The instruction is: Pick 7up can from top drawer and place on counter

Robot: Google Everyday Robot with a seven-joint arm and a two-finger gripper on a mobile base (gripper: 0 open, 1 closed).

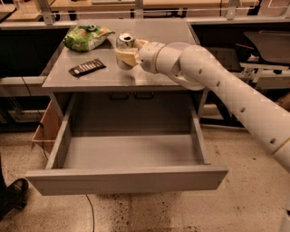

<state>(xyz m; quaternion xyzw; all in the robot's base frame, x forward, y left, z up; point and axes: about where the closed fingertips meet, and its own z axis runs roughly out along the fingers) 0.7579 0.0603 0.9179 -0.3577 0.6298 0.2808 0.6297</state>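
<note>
The 7up can (124, 43), silver with a shiny open top, is held upright over the grey counter (108, 77), left of its middle; its base is at or just above the surface. My gripper (127, 55), with pale yellow fingers, is shut on the can from its right side. My white arm reaches in from the right. The top drawer (127, 176) stands pulled out below the counter, and nothing shows inside it.
A green snack bag (85, 36) lies at the counter's back left. A dark flat bar (87, 67) lies at its left. Two dark-handled drawer fronts (131, 96) sit under the counter. Wooden benches (136, 5) stand behind. A cardboard box (45, 129) stands on the floor left.
</note>
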